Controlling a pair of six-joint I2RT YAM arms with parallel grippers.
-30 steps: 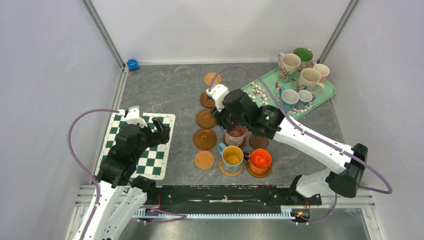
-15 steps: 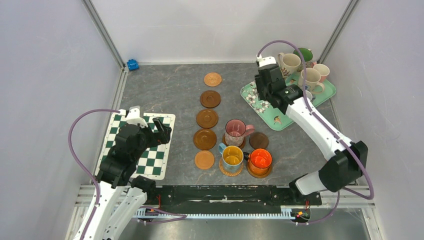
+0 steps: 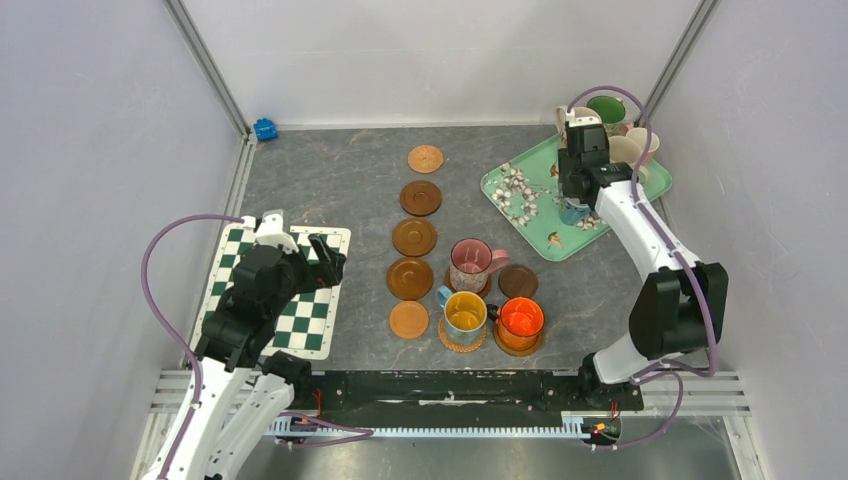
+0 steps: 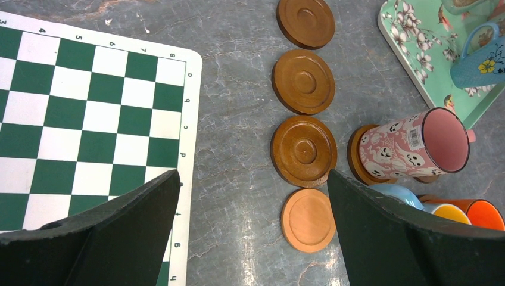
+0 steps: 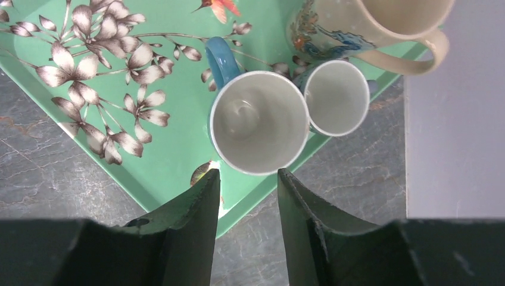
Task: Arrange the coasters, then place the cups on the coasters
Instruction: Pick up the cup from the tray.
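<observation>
Moved: right gripper [image 5: 247, 174] gone from pink cup [image 3: 472, 262], now over blue-handled cup [image 5: 259, 122] on tray [image 5: 172, 155], jaws parted, empty; left gripper [image 4: 253, 176] unmoved, jaws released.

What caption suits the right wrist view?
Right end effector, open, aimed at a blue-handled cup on the floral tray, beside a smaller white cup and a cream mug.

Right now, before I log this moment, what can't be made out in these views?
Top view: the right arm covers the small cups on the tray.
Left wrist view: a finger of the left gripper hides most of the blue cup and orange cup.
Right wrist view: the cream mug is cut off by the top edge.
Left wrist view: the pink cup covers most of its coaster.
</observation>
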